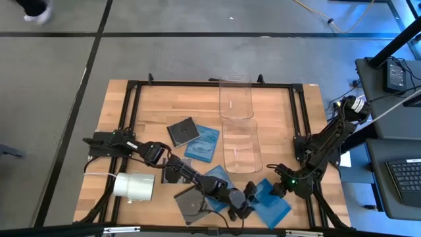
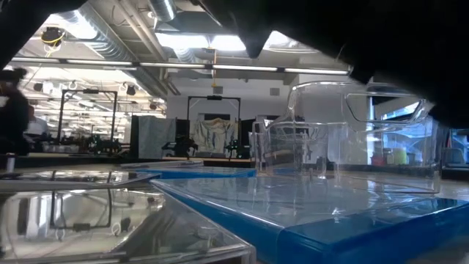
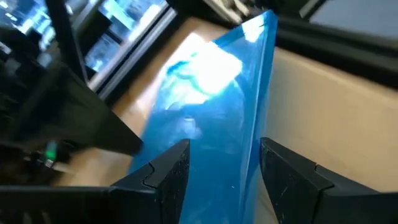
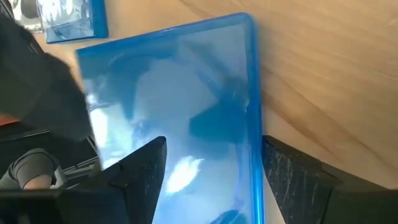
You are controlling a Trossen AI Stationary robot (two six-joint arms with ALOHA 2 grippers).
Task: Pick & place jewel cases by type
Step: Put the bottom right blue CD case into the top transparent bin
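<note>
A: Where are both grippers placed?
B: The left gripper [image 1: 245, 199] is seen low at the near edge of the worktop [image 1: 158, 105], over a blue jewel case [image 1: 272, 203]. In its wrist view the fingers [image 3: 166, 173] are set on either side of that case's edge; they are apart, and contact cannot be told. The right gripper [image 1: 279, 186] is stationed just beside the same case from the other side, its fingers [image 4: 297, 175] spread wide with the blue case [image 4: 180, 99] lying between them on the wood.

A: And the remaining cases?
B: A dark case [image 1: 182, 130] with a disc showing is found mid-worktop, touching a blue case [image 1: 204, 143]. Another dark case [image 1: 193, 203] lies near the front edge, partly under the left arm, with a blue case [image 1: 217, 178] just behind it. Two clear bins [image 1: 241, 146] are lined up toward the far side. A white roll [image 1: 134, 185] is noted at the left front.

A: Low view?
B: Partly blocked by an arm; a blue case [image 2: 352, 220] and a clear bin [image 2: 344, 139] are visible.
</note>
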